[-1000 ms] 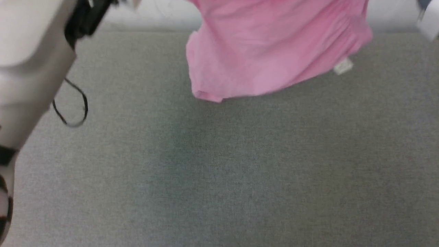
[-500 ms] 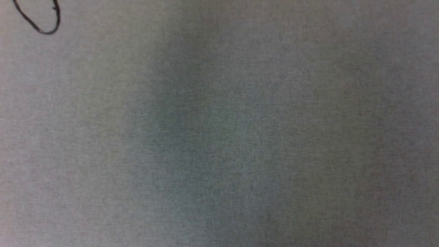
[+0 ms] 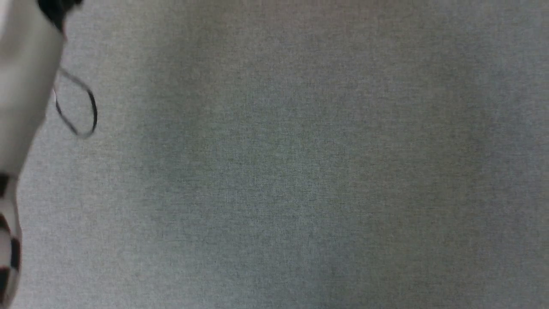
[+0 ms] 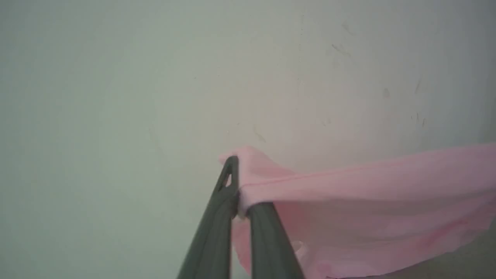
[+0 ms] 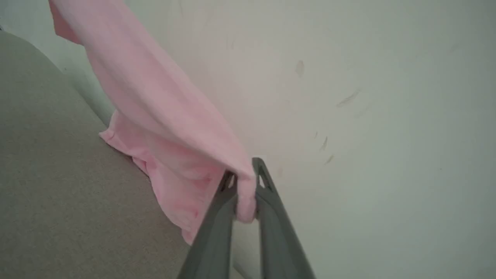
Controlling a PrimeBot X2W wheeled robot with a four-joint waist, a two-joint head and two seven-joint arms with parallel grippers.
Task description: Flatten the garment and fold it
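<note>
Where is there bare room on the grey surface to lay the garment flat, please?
The grey surface is bare across the head view's middle and right. Its left edge is crowded by the pale forearm and a black cable loop. The garment, pinched by left hand and right hand, hangs over the surface's edge near the wall.

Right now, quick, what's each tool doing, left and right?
Left tool: closed, pinching an edge of the garment.
Right tool: closed, pinching the garment too.

Your left hand (image 4: pixel 241 189) pinched a corner of the pink shorts (image 4: pixel 368 209), which stretched away to the right before a pale wall (image 4: pixel 116 97).
</note>
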